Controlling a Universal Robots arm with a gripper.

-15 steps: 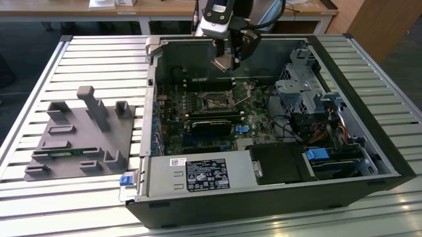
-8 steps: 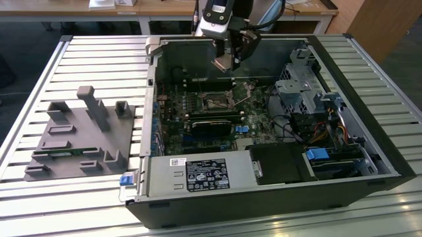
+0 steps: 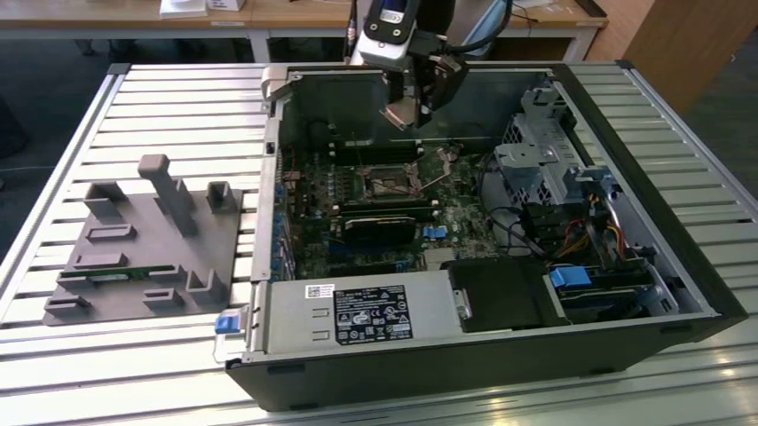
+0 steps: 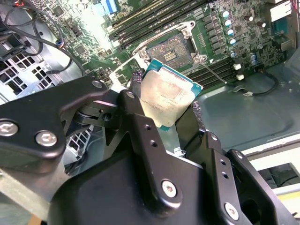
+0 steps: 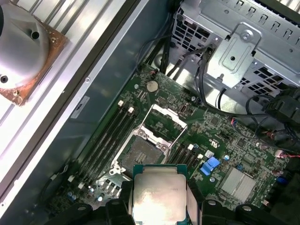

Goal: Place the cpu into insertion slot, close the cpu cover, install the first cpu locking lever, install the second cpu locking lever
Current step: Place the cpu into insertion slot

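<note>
Currently the black two-fingered claw (image 3: pixel 406 114) is gripping the small, flat, square cpu (image 4: pixel 168 96) with the pale silvery-beige metal face by two opposite edges. It is holding the chip in the air above the green circuit board (image 5: pixel 225 131) inside the open black computer case (image 3: pixel 698 293), which is lying on its side on the slatted metal tabletop (image 3: pixel 177 115). Well apart from the chip, the small square insertion slot (image 5: pixel 140 152) with the dark centre is lying uncovered, and the thin square silver metal cpu cover (image 5: pixel 164 123) is resting swung open just beside it.
</note>
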